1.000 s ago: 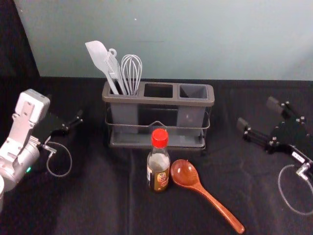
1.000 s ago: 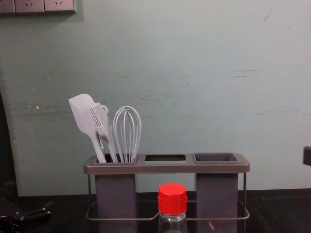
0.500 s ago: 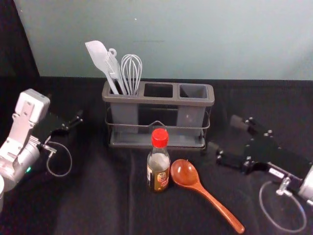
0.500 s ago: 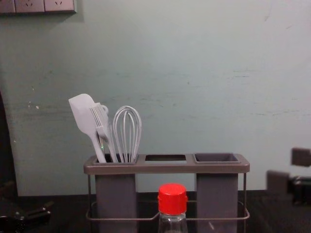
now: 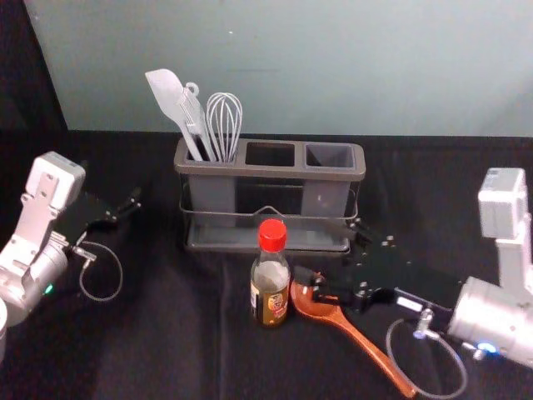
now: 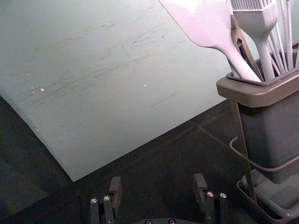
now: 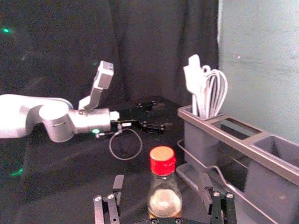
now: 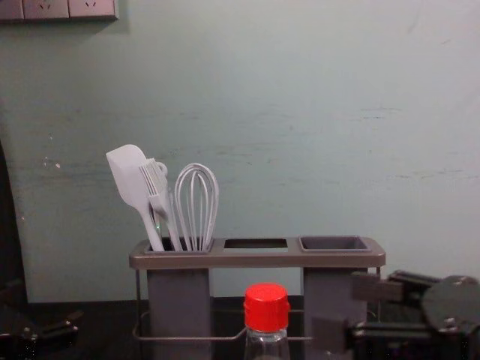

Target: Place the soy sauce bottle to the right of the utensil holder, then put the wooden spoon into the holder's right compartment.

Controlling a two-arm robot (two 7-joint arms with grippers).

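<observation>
Okay, your right end effector, fingers spread, empty, sits just right of the upright soy sauce bottle; go left.

Your right gripper reaches in just in front of the utensil holder's right end, its fingers spread apart and pointing leftward. Behind it, your silver right wrist sits off to the holder's right and nearer you, camera housing raised, blue light on. Your left gripper is parked to the holder's left, fingers spread too and angled toward it.
</observation>
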